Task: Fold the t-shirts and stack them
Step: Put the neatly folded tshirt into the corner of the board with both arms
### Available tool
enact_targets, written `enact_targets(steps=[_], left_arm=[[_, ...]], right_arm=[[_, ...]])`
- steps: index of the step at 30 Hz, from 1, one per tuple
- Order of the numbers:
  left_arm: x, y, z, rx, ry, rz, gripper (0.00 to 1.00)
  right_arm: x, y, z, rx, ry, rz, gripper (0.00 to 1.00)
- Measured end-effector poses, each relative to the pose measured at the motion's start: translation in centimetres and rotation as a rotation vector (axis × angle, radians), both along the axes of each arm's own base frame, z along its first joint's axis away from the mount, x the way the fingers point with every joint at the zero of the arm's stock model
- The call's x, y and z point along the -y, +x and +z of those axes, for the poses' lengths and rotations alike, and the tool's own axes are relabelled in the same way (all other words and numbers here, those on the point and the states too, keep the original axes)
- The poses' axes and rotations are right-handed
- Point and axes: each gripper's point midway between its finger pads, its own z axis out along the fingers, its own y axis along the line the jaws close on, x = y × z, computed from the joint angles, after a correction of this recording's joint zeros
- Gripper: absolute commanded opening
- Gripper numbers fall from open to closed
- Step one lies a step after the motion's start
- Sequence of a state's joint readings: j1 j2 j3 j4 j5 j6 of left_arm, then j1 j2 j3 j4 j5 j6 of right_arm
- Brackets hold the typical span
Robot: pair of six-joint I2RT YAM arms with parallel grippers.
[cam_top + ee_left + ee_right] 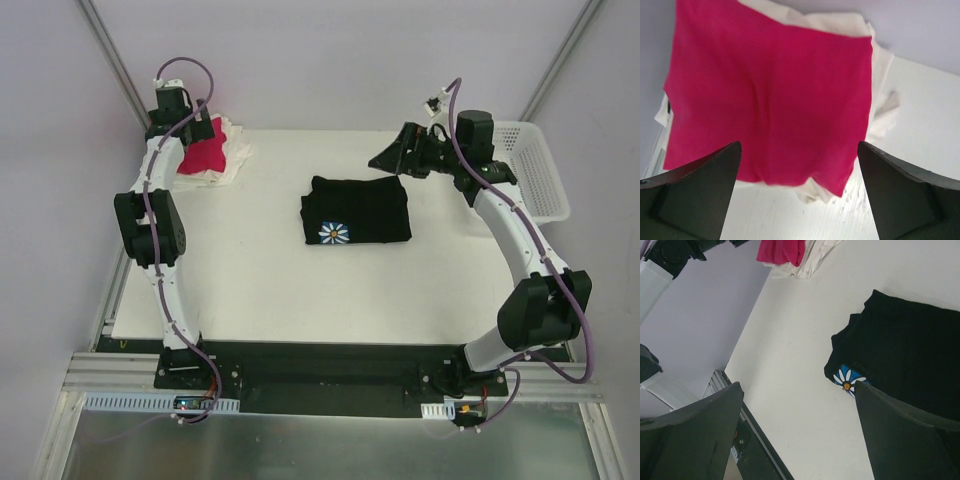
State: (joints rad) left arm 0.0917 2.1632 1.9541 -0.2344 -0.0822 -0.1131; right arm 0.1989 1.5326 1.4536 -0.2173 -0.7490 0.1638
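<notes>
Pinch soft, limp folded black daisy-print cloth t-shirt (357, 208) through all layers at an edge, with left and right jaws wide open, empty.

Bare table (270, 290) between black shirt (355, 210) and near edge: passable. Gap between black shirt and pink stack (205, 152): passable. Far-left corner blocked by stack, left arm (150, 225). Right edge blocked by basket (535, 170), right arm (515, 240).

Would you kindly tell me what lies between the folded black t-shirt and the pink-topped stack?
Only bare table separates the black t-shirt from the stack; the top view shows it.
</notes>
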Motion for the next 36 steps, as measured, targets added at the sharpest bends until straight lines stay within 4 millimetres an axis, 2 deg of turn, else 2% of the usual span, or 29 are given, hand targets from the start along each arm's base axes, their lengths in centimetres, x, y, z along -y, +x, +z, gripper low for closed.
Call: enact_targets(steps=[2,5,8,12,16,21,25,36], left_arm=[[-1.0,0.9,0.6,0.024,-0.004,0.012,0.99],[-1.6,2.8,0.8,0.055,-0.02,0.002,0.99],[-1.3,3.9,-0.8,0.047,-0.068,-0.026,0.99],[-1.0,4.4,-4.5,-0.003,-0.133,-0.043,0.99],[-1.2,4.2,-7.9,-0.062,-0.187,-0.038,0.99],[-1.1,3.8,-7.4,-0.081,-0.236,-0.029,0.99],[-0.6,2.7,-8.0,-0.135,-0.261,-0.034,0.99],[0.7,0.3,-9.7,-0.263,-0.225,-0.072,0.99]], right_arm=[[0.2,0.0,-0.8,-0.023,0.001,-0.005,0.94],[0.1,-0.2,-1.0,-0.032,0.017,0.001,0.94],[0.1,-0.6,-1.0,-0.037,0.034,-0.001,0.94],[0.4,-1.9,0.2,-0.015,0.056,-0.004,0.94],[1.3,-3.1,2.6,0.041,0.086,-0.018,0.94],[3.5,-3.3,4.6,0.081,0.124,-0.084,0.94],[5.0,-2.6,5.9,0.099,0.163,-0.134,0.94],[5.9,-1.9,8.3,0.111,0.288,-0.166,0.94]])
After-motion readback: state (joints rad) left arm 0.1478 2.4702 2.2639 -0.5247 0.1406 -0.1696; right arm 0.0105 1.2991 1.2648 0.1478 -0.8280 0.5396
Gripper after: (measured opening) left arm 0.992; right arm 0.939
